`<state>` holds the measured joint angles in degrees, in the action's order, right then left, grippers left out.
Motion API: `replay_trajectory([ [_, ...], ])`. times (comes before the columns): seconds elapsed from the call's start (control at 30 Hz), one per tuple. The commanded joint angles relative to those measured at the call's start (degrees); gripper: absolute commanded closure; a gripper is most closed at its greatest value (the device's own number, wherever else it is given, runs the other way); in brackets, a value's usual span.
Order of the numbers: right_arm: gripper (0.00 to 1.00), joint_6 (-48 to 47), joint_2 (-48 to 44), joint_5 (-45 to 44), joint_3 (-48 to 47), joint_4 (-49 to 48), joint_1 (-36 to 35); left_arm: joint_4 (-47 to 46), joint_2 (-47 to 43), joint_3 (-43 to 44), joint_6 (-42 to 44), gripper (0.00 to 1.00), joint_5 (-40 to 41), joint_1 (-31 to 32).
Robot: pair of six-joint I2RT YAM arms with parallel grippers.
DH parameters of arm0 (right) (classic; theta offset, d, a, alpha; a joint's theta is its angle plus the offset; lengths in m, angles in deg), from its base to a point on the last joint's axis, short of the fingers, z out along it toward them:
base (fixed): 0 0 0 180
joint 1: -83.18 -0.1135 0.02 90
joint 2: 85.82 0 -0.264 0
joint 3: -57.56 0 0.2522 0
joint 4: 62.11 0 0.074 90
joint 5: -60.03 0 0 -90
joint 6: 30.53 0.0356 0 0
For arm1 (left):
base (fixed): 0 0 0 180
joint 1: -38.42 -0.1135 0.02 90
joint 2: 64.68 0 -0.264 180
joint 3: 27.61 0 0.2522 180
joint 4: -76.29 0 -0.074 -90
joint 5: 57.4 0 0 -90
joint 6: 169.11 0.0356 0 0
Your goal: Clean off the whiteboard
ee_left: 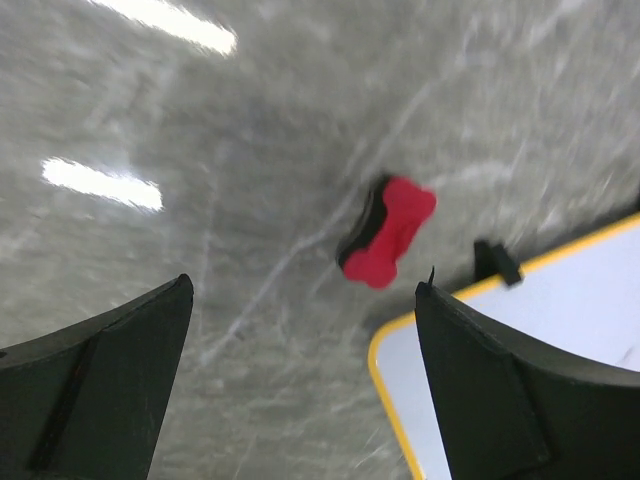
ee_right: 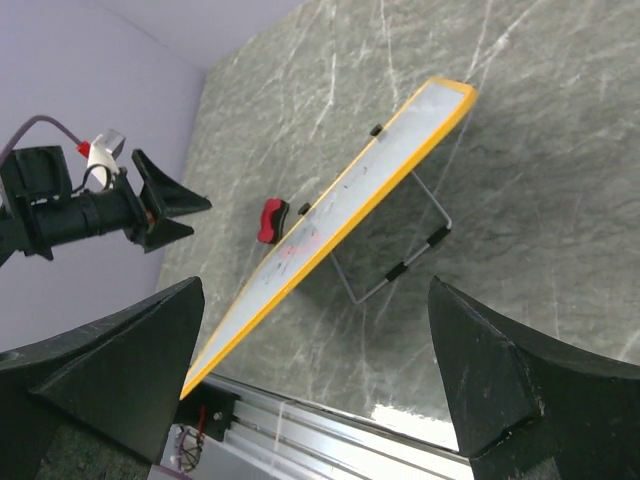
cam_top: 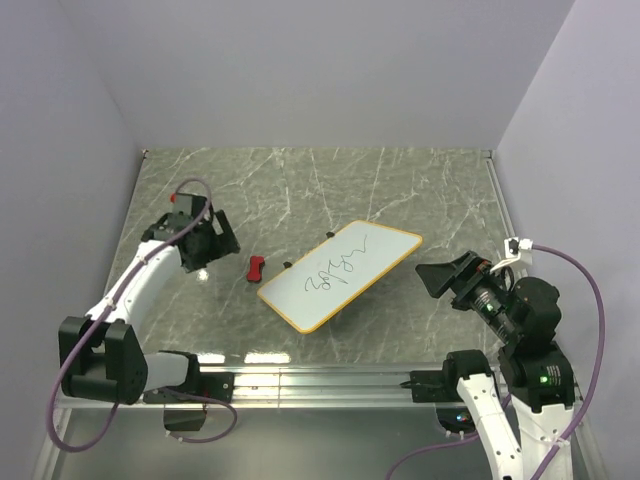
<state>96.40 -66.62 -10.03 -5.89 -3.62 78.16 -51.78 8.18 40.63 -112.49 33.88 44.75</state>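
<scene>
Eraser point(cam_top: 256, 268) lies just beside whiteboard point(cam_top: 372, 256) rim; left pincer point(cam_top: 226, 232) and right pincer point(cam_top: 440, 272) gape wide

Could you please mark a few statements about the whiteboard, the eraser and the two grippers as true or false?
1. The whiteboard bears dark scribbles. True.
2. The red eraser lies on the whiteboard. False: it lies on the table, beside the board.
3. The left gripper holds the eraser. False: its fingers are open and empty.
4. The whiteboard is propped up on a wire stand. True.
5. The right gripper is open. True.
</scene>
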Motion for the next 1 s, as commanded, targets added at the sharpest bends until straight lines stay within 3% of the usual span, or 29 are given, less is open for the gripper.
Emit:
replay_trajectory([
  [0.0,0.00,-1.2,0.9,-0.9,0.5,1.2,-0.3,-4.0,-1.7,-2.4,-0.4,0.04,-0.8,5.2],
  [0.17,0.00,-2.2,1.6,-0.1,2.4,1.2,-0.4,-6.2,3.2,-2.8,0.2,0.06,1.9,12.6],
  [0.33,0.00,-2.9,1.9,-0.7,3.4,2.1,-0.5,-8.6,9.1,-1.1,1.7,0.06,2.9,13.0],
  [0.7,0.00,-5.7,3.1,-2.8,2.5,3.3,-0.5,-9.9,22.5,4.7,6.1,0.18,3.4,13.1],
  [0.9,0.00,-5.3,5.8,-0.6,0.3,0.9,-0.5,-10.4,26.6,5.0,6.1,0.50,3.0,13.1],
  [0.97,0.00,-4.8,6.8,0.1,-0.5,0.1,-0.5,-10.9,26.9,4.5,5.5,0.65,3.1,13.1],
])
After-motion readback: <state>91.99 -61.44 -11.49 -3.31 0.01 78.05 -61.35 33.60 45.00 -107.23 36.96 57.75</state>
